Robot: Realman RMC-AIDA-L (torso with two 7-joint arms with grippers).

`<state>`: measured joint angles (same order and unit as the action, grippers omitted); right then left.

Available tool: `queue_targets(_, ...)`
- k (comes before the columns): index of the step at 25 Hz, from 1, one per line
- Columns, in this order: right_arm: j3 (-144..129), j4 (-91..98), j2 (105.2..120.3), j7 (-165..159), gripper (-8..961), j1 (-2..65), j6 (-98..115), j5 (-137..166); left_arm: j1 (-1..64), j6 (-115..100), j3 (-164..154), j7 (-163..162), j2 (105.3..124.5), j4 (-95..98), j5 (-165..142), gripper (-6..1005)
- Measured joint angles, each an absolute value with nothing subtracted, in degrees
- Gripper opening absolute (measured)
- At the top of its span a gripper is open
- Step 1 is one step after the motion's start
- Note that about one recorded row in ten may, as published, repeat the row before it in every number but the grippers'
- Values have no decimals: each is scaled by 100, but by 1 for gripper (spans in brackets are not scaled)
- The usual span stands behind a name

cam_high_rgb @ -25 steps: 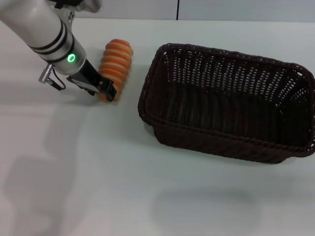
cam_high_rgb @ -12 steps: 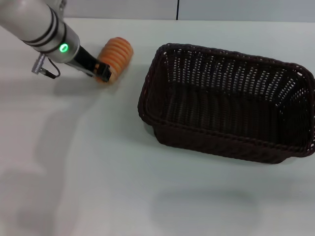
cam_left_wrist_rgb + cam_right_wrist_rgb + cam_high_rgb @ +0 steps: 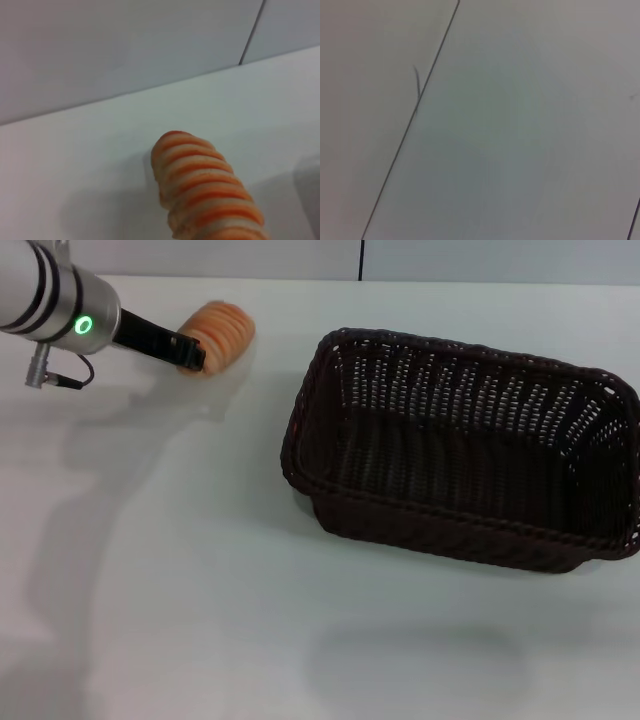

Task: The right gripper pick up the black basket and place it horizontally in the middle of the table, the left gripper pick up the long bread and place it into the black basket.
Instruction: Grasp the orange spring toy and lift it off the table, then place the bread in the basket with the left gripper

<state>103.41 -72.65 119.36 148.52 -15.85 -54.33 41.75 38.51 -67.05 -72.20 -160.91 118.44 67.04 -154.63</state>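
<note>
White table [image 3: 200, 590] holds one black basket [image 3: 460, 470]; left pincer [image 3: 190, 352] grips one long bread [image 3: 218, 332].

Left gripper [image 3: 190, 352] — clamped, raised far-left

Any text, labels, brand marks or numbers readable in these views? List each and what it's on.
None: no words, numbers or brand marks can be read in any view.
The basket, the bread and the table carry no print.
The only sign is a glowing green ring light on the left arm, just behind the left gripper; it has no characters.
The right wrist view shows only plain surfaces.
</note>
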Motion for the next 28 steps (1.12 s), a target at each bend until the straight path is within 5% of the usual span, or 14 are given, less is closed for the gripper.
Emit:
queue_targets(13, 10266, -7450, 11936, 14868, 573, -1734, -5431, 4174, 2909, -7204, -7739, -15928, 11820, 8503, -14301, 226)
queue_targets(16, 10264, -7455, 11935, 14869, 573, -1745, -5431, 4174, 2194, -7497, -8009, -15663, 11811, 9894, -13207, 214)
queue_targets(28, 10099, -7610, 11936, 14872, 573, -1822, -5491, 4174, 1751, -7355, -9048, -15232, 11833, 10135, -11993, 158)
